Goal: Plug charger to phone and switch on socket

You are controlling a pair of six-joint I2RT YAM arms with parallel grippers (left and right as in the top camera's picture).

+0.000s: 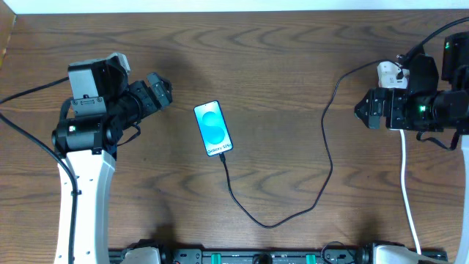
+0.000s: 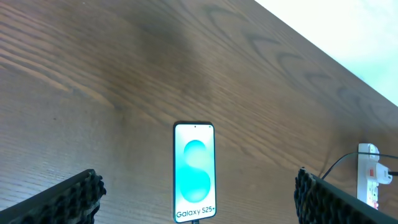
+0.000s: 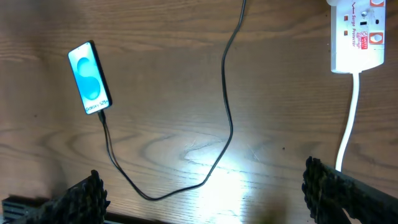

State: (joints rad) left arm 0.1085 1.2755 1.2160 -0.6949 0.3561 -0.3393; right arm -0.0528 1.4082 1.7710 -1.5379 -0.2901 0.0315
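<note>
The phone (image 1: 212,128) lies face up mid-table, blue screen lit, also in the left wrist view (image 2: 194,172) and the right wrist view (image 3: 90,78). The black charger cable (image 1: 293,214) runs from the phone's near end in a loop to the right and up toward the white socket (image 1: 389,72), which my right arm partly covers. The socket shows in the right wrist view (image 3: 356,34) with a red switch. My left gripper (image 1: 160,89) is open and empty, left of the phone. My right gripper (image 1: 364,110) is open and empty, beside the socket.
The socket's thick white cord (image 1: 407,191) runs down to the table's front edge at the right. The wooden table (image 1: 278,59) ends at a pale edge at the back. A black rail (image 1: 256,257) runs along the front edge.
</note>
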